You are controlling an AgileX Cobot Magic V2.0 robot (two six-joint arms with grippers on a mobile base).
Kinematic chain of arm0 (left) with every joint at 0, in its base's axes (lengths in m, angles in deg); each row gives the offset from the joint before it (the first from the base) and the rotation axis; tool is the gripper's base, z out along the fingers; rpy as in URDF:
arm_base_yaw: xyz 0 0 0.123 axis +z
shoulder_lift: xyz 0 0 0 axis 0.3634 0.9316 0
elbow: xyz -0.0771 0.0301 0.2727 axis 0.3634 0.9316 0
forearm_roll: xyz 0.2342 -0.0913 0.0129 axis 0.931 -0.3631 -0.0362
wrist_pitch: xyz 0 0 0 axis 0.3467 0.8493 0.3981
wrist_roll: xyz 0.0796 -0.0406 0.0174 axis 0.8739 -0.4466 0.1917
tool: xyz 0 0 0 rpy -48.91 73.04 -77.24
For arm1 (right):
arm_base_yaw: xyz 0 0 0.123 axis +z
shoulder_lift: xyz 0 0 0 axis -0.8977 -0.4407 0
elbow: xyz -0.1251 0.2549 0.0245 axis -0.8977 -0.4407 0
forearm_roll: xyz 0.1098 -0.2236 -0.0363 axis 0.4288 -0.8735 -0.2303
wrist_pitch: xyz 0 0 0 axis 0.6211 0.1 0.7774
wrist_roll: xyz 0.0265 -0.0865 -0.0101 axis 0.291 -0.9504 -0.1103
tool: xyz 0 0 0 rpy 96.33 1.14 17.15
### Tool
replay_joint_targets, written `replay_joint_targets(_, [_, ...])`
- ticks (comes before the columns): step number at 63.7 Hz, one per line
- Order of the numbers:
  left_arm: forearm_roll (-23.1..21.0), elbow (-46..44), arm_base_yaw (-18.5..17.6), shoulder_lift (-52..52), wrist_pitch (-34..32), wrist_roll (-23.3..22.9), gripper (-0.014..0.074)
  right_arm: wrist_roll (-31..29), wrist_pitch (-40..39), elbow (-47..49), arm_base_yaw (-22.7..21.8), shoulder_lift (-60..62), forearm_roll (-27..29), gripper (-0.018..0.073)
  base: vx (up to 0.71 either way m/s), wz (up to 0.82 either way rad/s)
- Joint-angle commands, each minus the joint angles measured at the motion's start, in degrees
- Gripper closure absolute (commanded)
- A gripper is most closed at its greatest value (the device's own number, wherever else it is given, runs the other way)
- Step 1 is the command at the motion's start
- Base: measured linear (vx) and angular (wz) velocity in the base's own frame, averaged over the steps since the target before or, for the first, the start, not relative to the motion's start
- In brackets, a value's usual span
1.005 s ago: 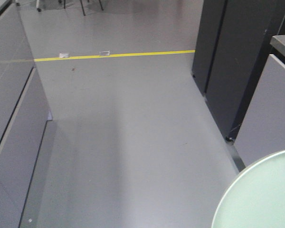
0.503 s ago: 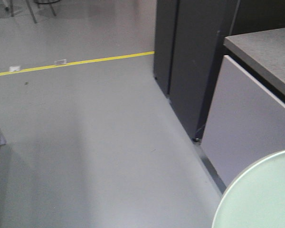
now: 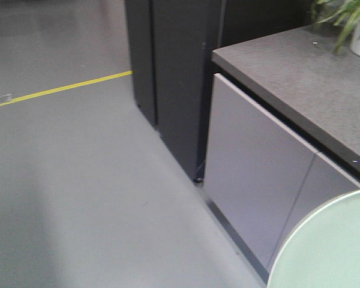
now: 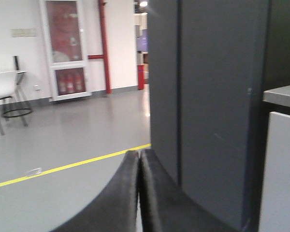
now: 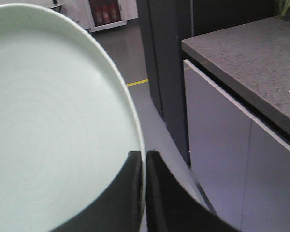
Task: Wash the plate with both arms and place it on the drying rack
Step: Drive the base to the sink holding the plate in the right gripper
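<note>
While the plate sits clamped in the right gripper, we note both black fingers pinched across its rim and nothing else supporting it. The plate hangs over the floor on the open side of the counter, near the pale cabinet front beneath it. We cannot tell its height against the counter top.

Left gripper: jaws pressed together on nothing, short of the counter.

No drying rack or sink is in view.

Risks, as we judge them:
- A rim-only pinch may let the plate pivot or slip if the base jolts.
- A swing toward the counter could strike the rim on its edge.
- The potted plant at the counter's far end looks out of reach.
</note>
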Motion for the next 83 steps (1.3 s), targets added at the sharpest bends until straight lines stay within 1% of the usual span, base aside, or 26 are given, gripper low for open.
replay_joint_targets(1, [-0.56, 0.89, -0.41, -0.85, -3.91, -0.17, 0.0602, -0.03, -4.80, 1.28, -0.17, -0.23, 0.22, 0.0561, 0.16, -0.50])
replay_joint_targets(83, [-0.56, 0.89, -0.41, -0.85, -3.91, -0.17, 0.0602, -0.03, -4.80, 1.28, -0.17, -0.23, 0.22, 0.0561, 0.13, -0.51])
